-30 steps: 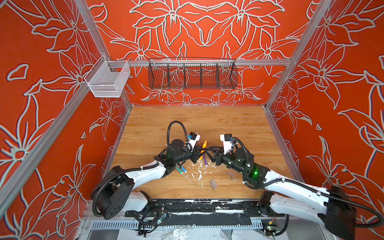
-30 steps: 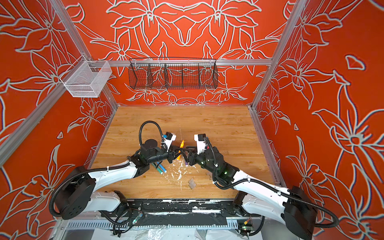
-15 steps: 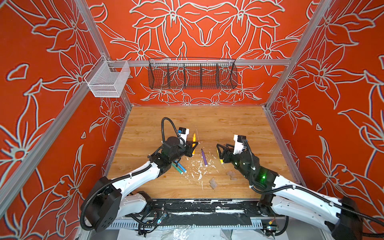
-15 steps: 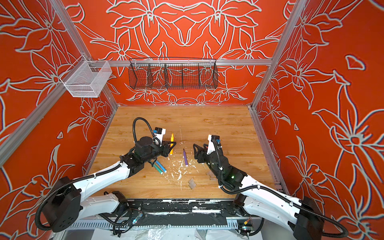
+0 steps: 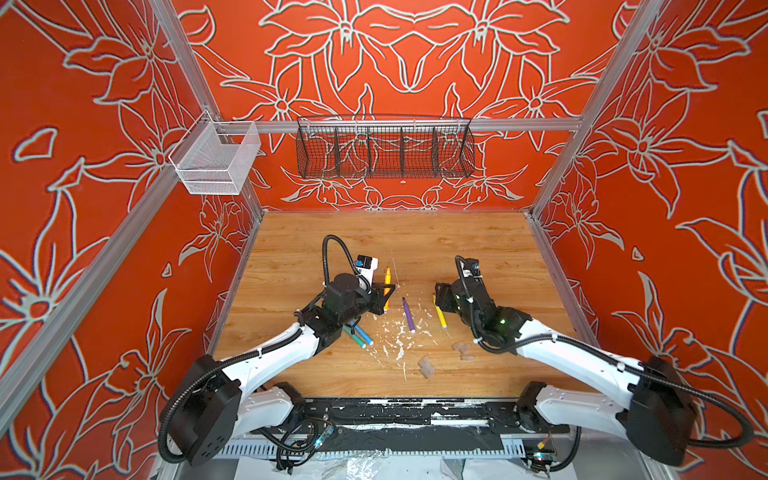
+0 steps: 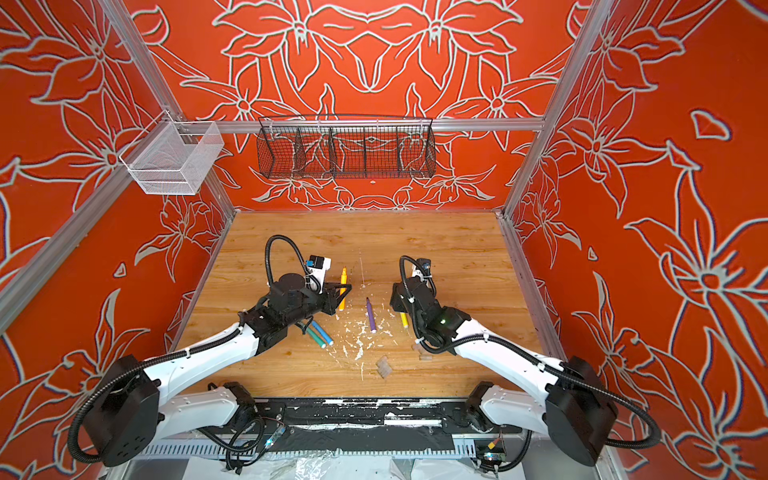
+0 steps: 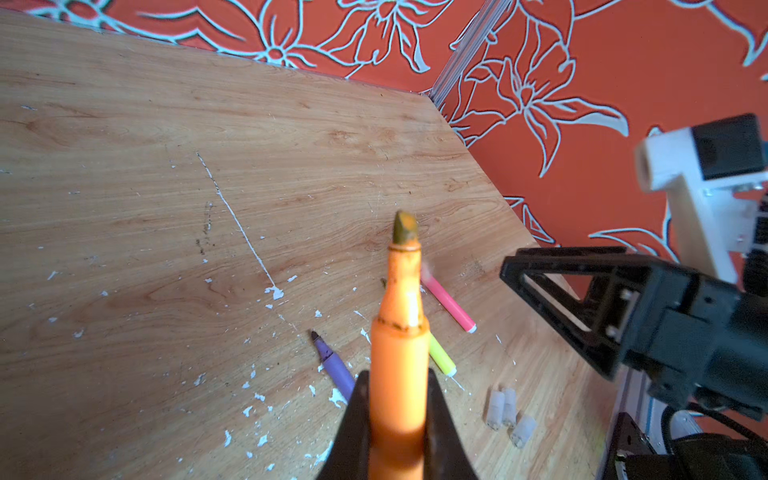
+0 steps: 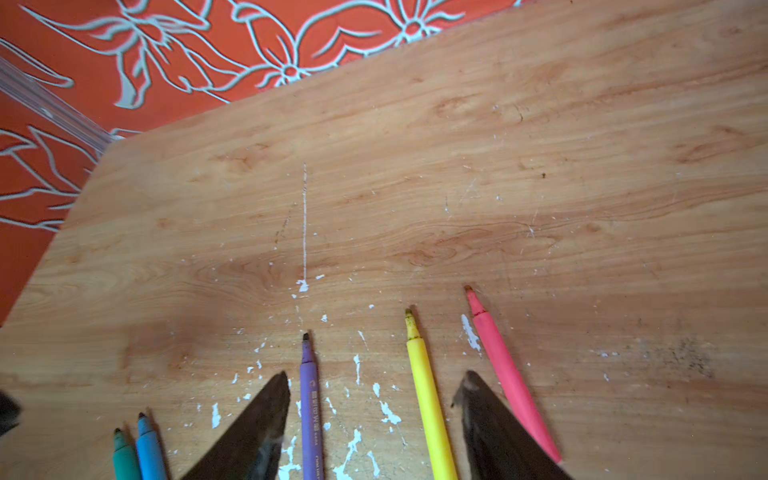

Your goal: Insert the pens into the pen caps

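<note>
Left wrist view is showing the left gripper [image 7: 397,378] pinching narrowly on the orange pen [image 7: 401,299]. Its jaws are pressing the lower barrel, and the stained tip is pointing free, away from the wrist. In both top views that pen is being held just on the left arm's side of the purple pen [image 5: 408,316], seemingly off the table [image 5: 457,241].

The right gripper [image 8: 376,374] is hanging with its jaws wide and nothing between them, over the purple pen and the yellow pen [image 8: 428,407] lying near it. The pink pen [image 8: 507,374] is lying just beyond the yellow one. The green pen [image 8: 122,457] and blue pen [image 8: 149,449] are lying side by side on the purple pen's other side. The pen caps [image 7: 495,409] are sitting in small clusters near the purple pen's whitish end, toward the robot's base.

The pens are looking light and stiff, with smooth barrels that may twist in a two-finger pinch, so gripping mid-barrel, clear of the nose, seems right. The caps are probably featherweight, slick and prone to rolling, and hard to tell from the white paint flecks [image 8: 388,411]. Taking one gently across its closed half would be leaving the mouth free.
</note>
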Robot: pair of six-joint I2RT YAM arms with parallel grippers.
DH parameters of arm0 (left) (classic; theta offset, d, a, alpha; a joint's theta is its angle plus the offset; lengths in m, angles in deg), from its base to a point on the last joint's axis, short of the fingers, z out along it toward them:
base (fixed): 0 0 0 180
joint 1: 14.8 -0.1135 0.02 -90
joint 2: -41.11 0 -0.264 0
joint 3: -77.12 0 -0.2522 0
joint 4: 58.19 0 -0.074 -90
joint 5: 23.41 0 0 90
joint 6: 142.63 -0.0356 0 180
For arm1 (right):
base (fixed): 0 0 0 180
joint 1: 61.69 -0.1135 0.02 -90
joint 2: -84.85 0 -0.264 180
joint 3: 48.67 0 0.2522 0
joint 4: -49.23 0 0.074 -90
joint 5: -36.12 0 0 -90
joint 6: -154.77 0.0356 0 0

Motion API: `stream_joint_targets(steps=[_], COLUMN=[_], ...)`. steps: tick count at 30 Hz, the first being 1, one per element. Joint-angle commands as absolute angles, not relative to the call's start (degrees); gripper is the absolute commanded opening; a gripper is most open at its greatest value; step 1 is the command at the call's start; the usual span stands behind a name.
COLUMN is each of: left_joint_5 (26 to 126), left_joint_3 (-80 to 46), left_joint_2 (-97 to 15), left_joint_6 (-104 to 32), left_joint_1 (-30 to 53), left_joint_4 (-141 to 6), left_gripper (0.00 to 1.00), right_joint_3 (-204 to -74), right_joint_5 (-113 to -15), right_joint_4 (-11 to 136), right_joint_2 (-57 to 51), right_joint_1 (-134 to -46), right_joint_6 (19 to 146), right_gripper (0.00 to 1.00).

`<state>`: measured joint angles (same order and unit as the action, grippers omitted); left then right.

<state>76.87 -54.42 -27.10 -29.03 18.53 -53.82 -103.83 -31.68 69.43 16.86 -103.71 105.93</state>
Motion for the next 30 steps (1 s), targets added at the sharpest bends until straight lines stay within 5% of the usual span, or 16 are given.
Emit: stream_joint_targets(steps=[1,17,30], left_joint_5=[75.6,73.6,75.3], left_joint_3=[-54.5,-55.1,-56.1], left_joint_2=[-26.8,-27.6,-25.8], left_joint_6=[-29.9,-29.9,-30.7], left_joint_1=[18.3,17.4,16.8], left_joint_4=[-54.4,-54.9,-54.0], left_gripper=[0.0,0.0,0.0], right_joint_3=[-107.0,-117.8,-107.5], right_joint_5=[-34.5,-41.8,-49.9], right_joint_4=[75.5,89.7,96.1], right_joint_2=[13.7,7.6,11.9], right_joint_1=[-101.5,-100.2,-112.2], right_joint_6=[107.5,104.8,111.8], right_gripper=[0.64,0.49,0.36])
